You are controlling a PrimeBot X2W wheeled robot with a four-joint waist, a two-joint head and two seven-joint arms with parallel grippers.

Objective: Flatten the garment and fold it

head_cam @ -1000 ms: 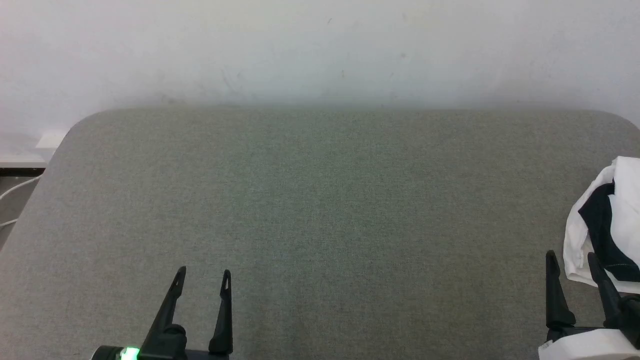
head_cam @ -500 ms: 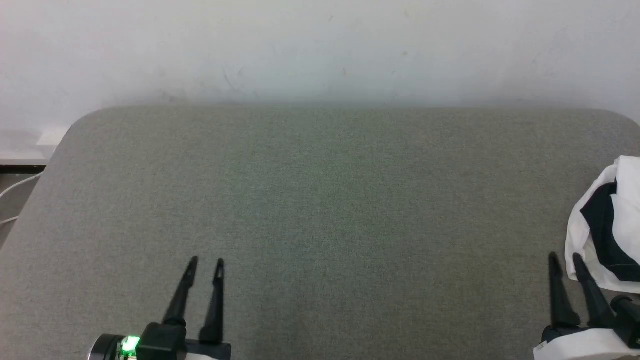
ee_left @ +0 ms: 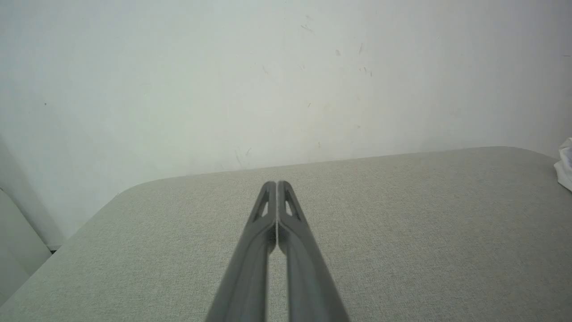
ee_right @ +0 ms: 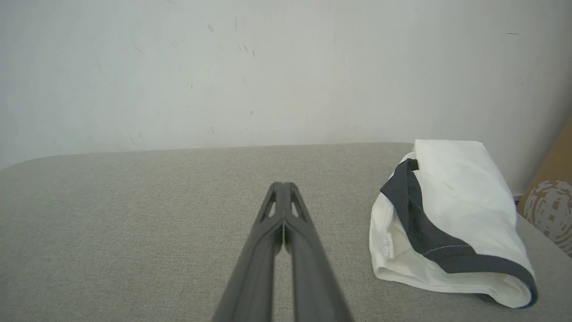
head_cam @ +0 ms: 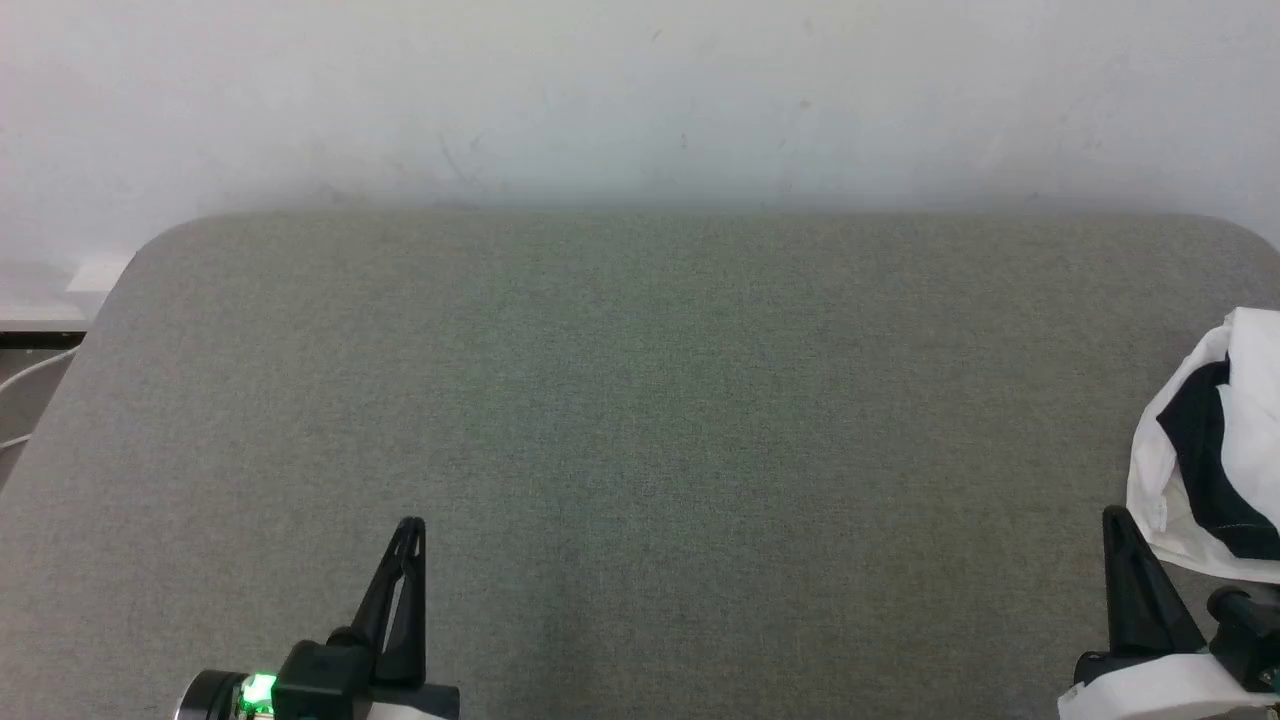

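The garment (head_cam: 1215, 450) lies bunched in a heap at the right edge of the grey padded table (head_cam: 640, 400), white cloth with a black band across it. In the right wrist view the garment (ee_right: 451, 214) sits to the right of my fingers, apart from them. My right gripper (head_cam: 1112, 520) is shut and holds nothing, just left of the heap; its tips (ee_right: 282, 185) meet. At the lower left my left gripper (head_cam: 410, 528) is also shut and bare, its tips (ee_left: 277, 184) pressed together above the table. A white corner of the garment (ee_left: 565, 167) shows at the far right.
A pale wall (head_cam: 640, 100) runs behind the table's far edge. A white cable (head_cam: 30, 375) hangs off the table's left side. A brown cardboard surface (ee_right: 552, 197) stands beyond the garment on the right.
Both grippers have closed from wide open to fully shut, with nothing between their fingers. The garment has not moved.
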